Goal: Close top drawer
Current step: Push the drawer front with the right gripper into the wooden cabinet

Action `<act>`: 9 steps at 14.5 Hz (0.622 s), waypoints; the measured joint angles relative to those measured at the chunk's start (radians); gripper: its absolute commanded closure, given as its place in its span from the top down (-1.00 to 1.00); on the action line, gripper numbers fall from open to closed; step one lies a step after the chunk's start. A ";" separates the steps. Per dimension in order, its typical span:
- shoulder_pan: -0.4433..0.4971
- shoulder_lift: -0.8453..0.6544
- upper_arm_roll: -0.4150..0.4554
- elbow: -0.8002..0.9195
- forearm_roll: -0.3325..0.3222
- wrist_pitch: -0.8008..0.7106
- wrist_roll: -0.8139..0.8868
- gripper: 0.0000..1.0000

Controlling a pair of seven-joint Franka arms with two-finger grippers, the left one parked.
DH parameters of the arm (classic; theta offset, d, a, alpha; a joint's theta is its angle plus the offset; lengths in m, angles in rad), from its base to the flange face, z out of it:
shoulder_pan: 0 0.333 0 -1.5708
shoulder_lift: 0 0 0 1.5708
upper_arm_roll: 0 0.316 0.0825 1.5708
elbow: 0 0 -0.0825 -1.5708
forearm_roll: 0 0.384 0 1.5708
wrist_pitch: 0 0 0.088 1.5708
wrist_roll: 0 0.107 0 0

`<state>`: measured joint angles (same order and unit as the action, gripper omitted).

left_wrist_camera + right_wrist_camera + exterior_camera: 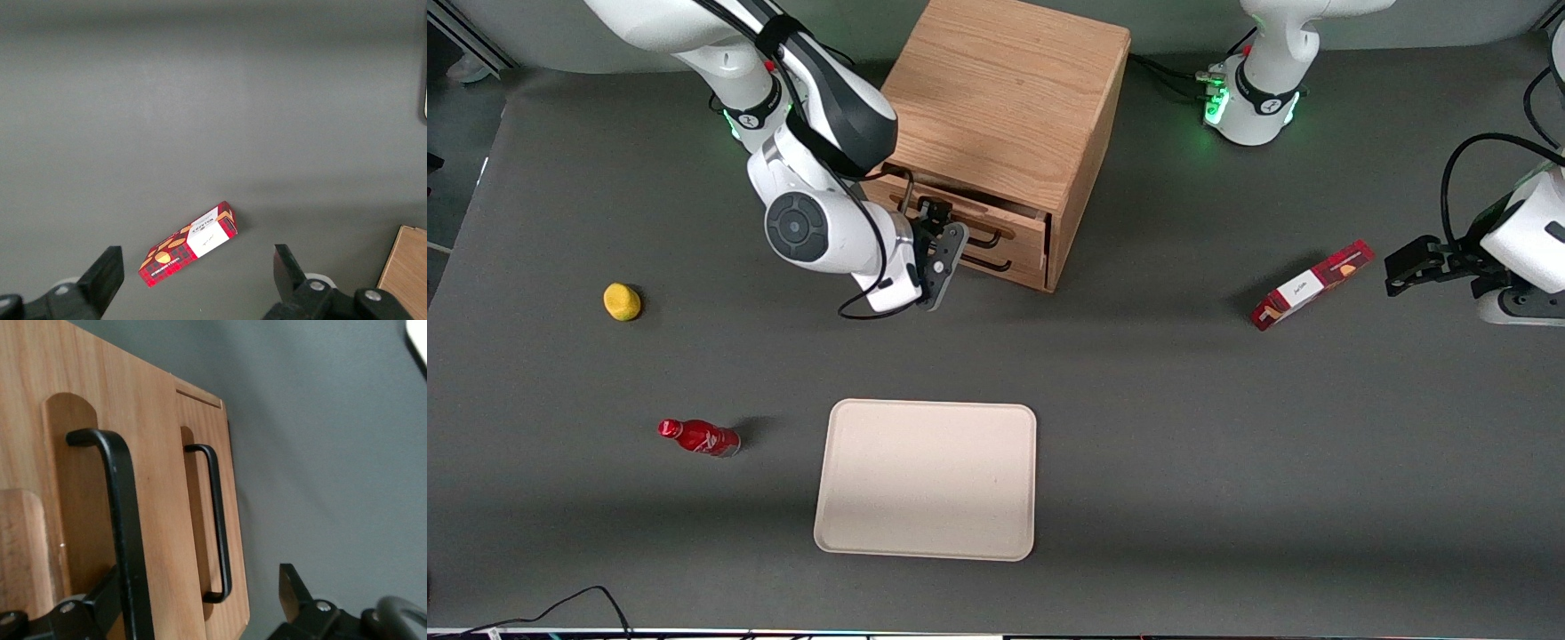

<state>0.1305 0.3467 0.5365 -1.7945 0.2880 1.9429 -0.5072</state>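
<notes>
The oak cabinet [1009, 89] stands at the back of the table. Its top drawer [1009, 224] is pulled out a little, its front standing proud of the lower drawer [1021, 271]. My right gripper [947, 233] is right in front of the drawer fronts, open and empty. In the right wrist view the top drawer's front [157, 487] and its black bar handle [123, 520] are very close. The gripper [197, 603] straddles the drawer front's edge, one finger [100, 600] beside the handle, the other finger [291, 587] off over the table. The lower drawer's handle [219, 520] shows farther off.
A beige tray [927, 480] lies nearer the front camera than the cabinet. A yellow fruit [622, 301] and a red bottle [698, 437] lie toward the working arm's end. A red box [1310, 284] lies toward the parked arm's end and also shows in the left wrist view [190, 243].
</notes>
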 measured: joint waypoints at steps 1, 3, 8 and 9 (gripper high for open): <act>0.000 -0.008 0.010 -0.016 0.000 0.016 0.009 1.00; -0.001 -0.020 0.017 -0.029 0.000 0.026 0.028 1.00; -0.012 -0.026 0.027 -0.039 0.000 0.038 0.032 1.00; -0.013 -0.026 0.028 -0.039 0.000 0.038 0.033 1.00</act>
<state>0.1177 0.3205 0.5648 -1.8337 0.2881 1.9814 -0.4747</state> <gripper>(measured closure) 0.000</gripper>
